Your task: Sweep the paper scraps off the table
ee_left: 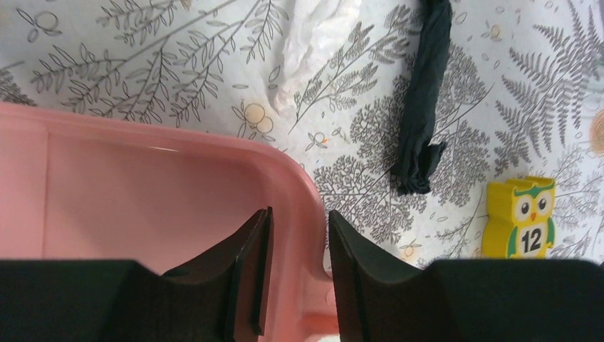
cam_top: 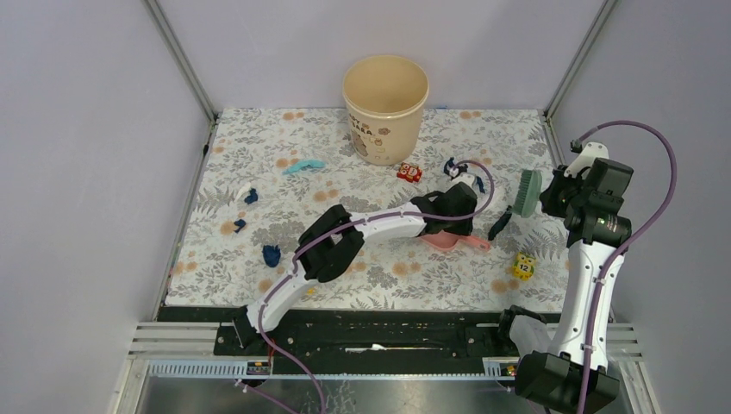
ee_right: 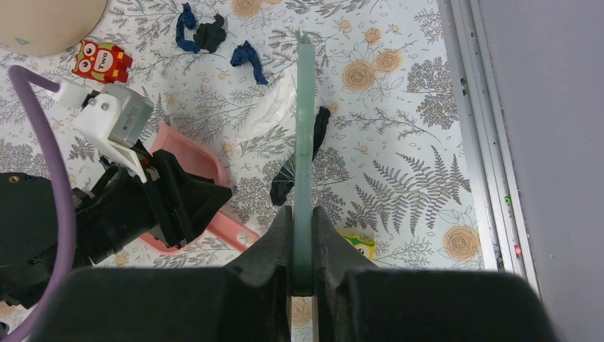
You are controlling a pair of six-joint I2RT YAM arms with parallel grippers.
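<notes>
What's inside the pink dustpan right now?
Left wrist view: the pink dustpan floor that shows is bare, nothing on it. The left hand is closing on its rim, and its fingers cover the near part. In the top view the left arm hides most of it.

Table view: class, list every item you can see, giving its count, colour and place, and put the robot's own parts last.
table: one, white cloth with grey leaves, under everything
bucket: one, beige, rear centre
scraps: about six, navy, three on the left, three clustered at right rear
strip: one, light blue, left of the bucket
dark roll: one, near black, right of the dustpan
tissue: one, white, crumpled behind the dustpan
red owl: one, near the bucket
yellow owl: one, numbered 12, near right
dustpan: one, pink, centre right
brush: one, green, right side
left gripper: black, closing on the dustpan's rim
right gripper: black, clamped on the brush
</notes>
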